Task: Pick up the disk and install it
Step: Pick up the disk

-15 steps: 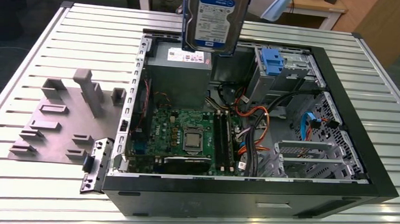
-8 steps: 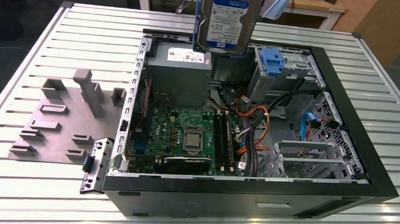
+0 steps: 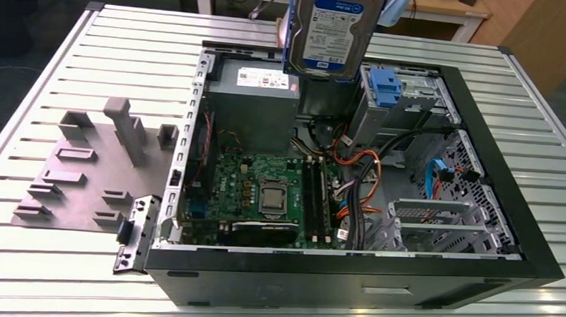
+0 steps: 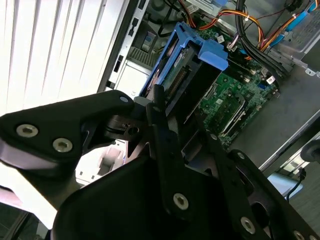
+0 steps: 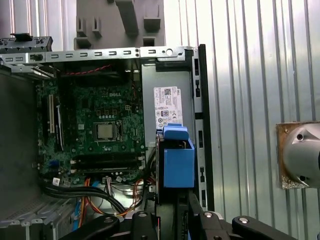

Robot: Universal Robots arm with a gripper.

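The disk (image 3: 328, 31) hangs upright above the back of the open computer case (image 3: 509, 233), over the power supply, its white-and-blue label facing the exterior view. In the second wrist view my gripper (image 4: 177, 107) is shut on the disk (image 4: 182, 65), black fingers (image 4: 159, 107) pressing its flat faces, with the blue end handle (image 4: 212, 52) pointing towards the case. In the first wrist view the disk's blue end (image 5: 177, 162) sticks out from my gripper (image 5: 172, 215), above the case wall beside the power supply.
Inside the case lie a grey power-supply box (image 3: 257, 93), a green motherboard (image 3: 262, 193), cable bundles (image 3: 359, 176) and another blue-handled drive carrier (image 3: 385, 88) in its bay. A grey moulded fixture (image 3: 91, 164) lies on the slatted table (image 3: 30, 262) at the exterior view's left.
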